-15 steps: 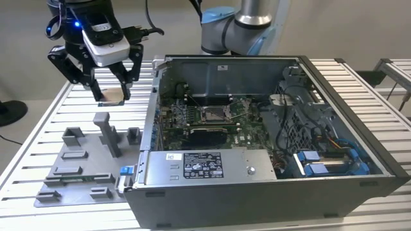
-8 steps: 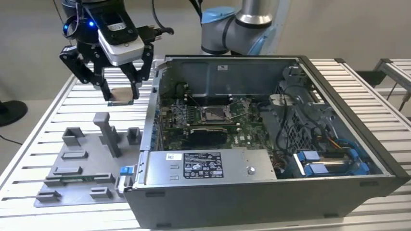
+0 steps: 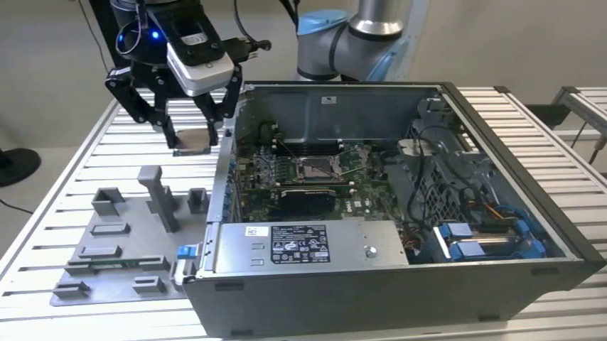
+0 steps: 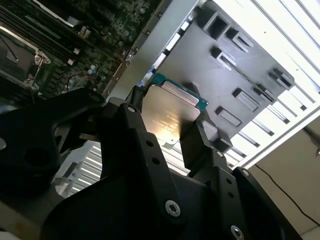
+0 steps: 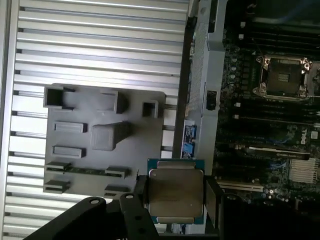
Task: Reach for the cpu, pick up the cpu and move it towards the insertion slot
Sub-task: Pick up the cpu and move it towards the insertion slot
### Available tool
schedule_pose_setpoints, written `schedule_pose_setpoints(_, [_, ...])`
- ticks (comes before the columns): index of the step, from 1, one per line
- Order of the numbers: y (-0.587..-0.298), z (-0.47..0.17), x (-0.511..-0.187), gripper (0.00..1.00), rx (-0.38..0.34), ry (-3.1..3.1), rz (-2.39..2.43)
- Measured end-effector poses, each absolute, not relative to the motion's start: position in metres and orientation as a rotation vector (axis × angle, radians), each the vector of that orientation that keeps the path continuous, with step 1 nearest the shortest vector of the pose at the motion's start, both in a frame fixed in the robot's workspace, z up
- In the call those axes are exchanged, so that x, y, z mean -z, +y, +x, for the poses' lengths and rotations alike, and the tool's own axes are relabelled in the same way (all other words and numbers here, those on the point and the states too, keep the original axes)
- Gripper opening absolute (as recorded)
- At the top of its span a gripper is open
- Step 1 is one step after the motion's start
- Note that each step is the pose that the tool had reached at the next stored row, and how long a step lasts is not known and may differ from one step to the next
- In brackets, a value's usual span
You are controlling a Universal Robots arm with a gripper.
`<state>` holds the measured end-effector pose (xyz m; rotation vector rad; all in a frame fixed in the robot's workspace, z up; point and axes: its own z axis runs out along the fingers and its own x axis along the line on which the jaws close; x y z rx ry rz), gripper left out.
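Slatted metal table [image 3: 57, 177] carries everything. On it an open PC case [image 3: 379, 298], side panel off, stands just beside the gripper, on the exterior view's right of it. Arm [image 3: 365, 28] rises behind the case's far wall, and its black wrist reaches over to the gripper. Green board [image 3: 365, 192] lines the case floor, past the case wall from the gripper. Grey plate [image 3: 114, 249] w/ upright blocks lies on the table near the gripper, on the side toward the exterior camera. In the first wrist view it shows beyond the fingertips, apart from them.

Gripper [image 3: 196, 143] hangs outside the case, over the table, close to the case's corner wall. Its two black fingers [image 5: 213, 200] pinch the cpu by opposite edges, one each side, both touching, jaws closed onto it. Cpu [image 5: 176, 192] sits flat between the tips, silvery lid w/ green rim facing the wrist cams. In the second wrist view the cpu [image 4: 170, 112] shows the same grip, light glinting off the lid. It looks lifted clear of plate & table, touching neither.

Slot [image 3: 316, 168] is a square socket, shiny frame, dark centre, mid-board inside the case. It's well apart from the gripper, across the case wall, on the exterior view's right of it. In the first wrist view the slot [image 5: 282, 77] lies apart from the cpu, w/ the case wall between.
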<state>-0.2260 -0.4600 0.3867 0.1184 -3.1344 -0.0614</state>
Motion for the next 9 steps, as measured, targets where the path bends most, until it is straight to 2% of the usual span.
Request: schedule_pose_setpoints(9, [-0.459,-0.206,-0.387,0.00,0.061,-3.134,0.131])
